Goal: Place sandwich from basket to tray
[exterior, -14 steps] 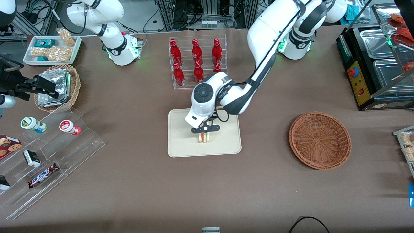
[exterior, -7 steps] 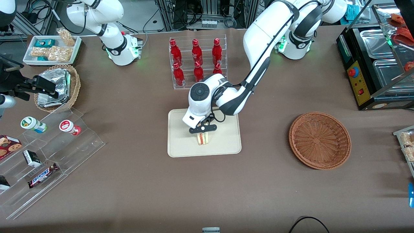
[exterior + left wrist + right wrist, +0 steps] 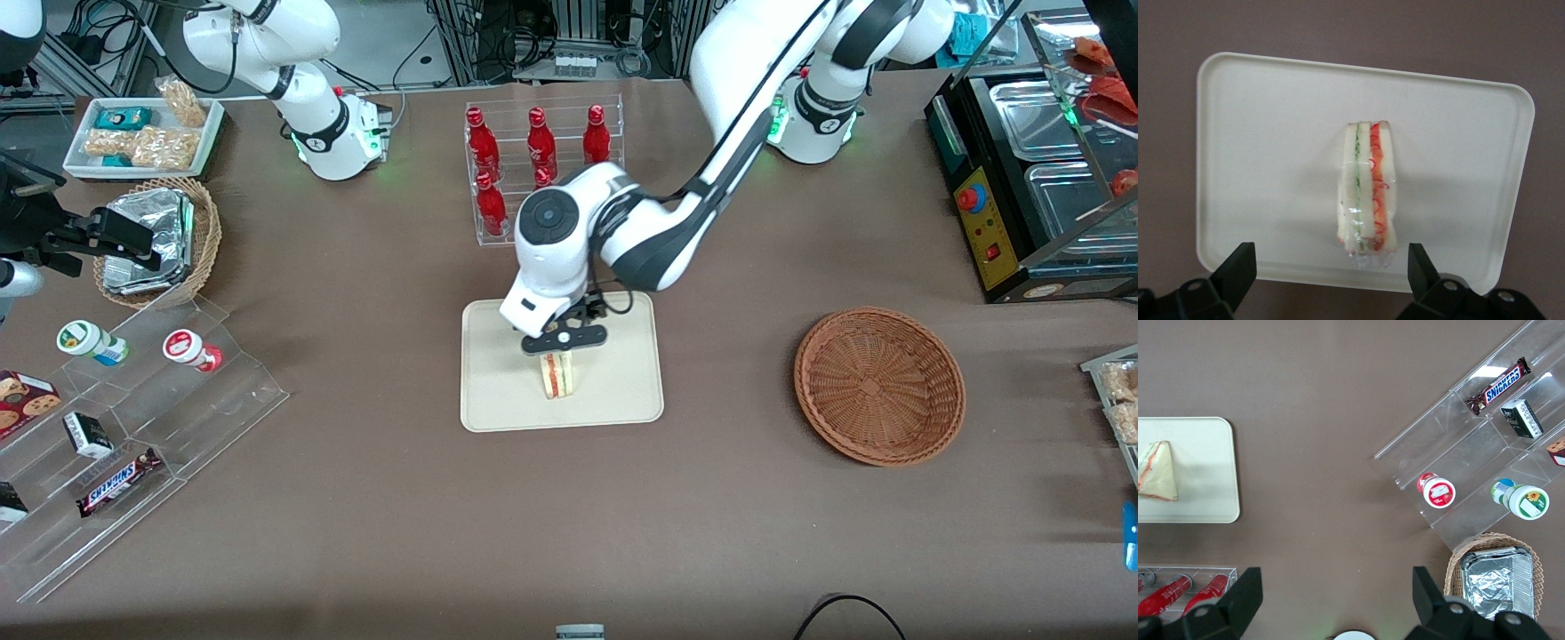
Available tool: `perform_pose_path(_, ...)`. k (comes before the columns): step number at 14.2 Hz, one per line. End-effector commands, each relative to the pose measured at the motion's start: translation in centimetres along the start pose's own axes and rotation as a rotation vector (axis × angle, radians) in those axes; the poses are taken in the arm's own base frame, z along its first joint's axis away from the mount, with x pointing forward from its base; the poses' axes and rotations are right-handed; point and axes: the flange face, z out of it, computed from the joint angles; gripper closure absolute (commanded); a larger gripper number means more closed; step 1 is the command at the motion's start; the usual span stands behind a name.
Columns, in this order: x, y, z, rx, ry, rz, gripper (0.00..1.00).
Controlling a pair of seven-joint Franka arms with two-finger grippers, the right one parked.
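The sandwich point(image 3: 557, 375) point(image 3: 1365, 186) point(image 3: 1157, 472) stands on its edge in the middle of the cream tray point(image 3: 498, 391) point(image 3: 1258, 147) point(image 3: 1211, 473), with its red and green filling stripes showing. My gripper point(image 3: 564, 341) point(image 3: 1331, 277) hangs open just above the sandwich, its black fingers point(image 3: 1238, 267) spread wide and touching nothing. The reddish-brown wicker basket point(image 3: 878, 384) sits empty toward the working arm's end of the table.
A clear rack of red bottles point(image 3: 539, 169) stands farther from the front camera than the tray, partly covered by my arm. A tan basket of foil packets point(image 3: 160, 240), a white snack tray point(image 3: 142, 133) and a stepped acrylic shelf point(image 3: 133, 427) lie toward the parked arm's end.
My gripper has let go of the sandwich, opened and risen. The sandwich stays standing on the tray.
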Motion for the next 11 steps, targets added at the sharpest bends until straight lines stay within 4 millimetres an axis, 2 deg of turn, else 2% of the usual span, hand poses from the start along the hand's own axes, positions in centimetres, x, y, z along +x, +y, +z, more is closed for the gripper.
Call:
perform_pose_path(1, 0.6, -5.9, -0.5, 0.117, -0.059, -0.048, 0.0)
perform_pose_path(3, 2.5, -10.6, -0.4, 0.169, -0.087, -0.079, 0.0)
perform_pose_path(4, 3.6, -13.9, -0.2, 0.187, -0.11, -0.041, 0.0)
perform_pose_path(5, 3.5, -16.2, -0.1, 0.199, -0.129, 0.013, 0.0)
perform_pose_path(6, 4.1, -19.6, -0.1, 0.209, -0.15, 0.035, 0.0)
perform_pose_path(7, 4.8, -22.0, -0.8, 0.206, -0.156, 0.05, 0.0)
perform_pose_path(10, 6.9, -29.5, -5.3, 0.21, -0.213, 0.154, 0.0)
perform_pose_path(11, 7.8, -32.7, -7.4, 0.204, -0.239, 0.188, 0.0)
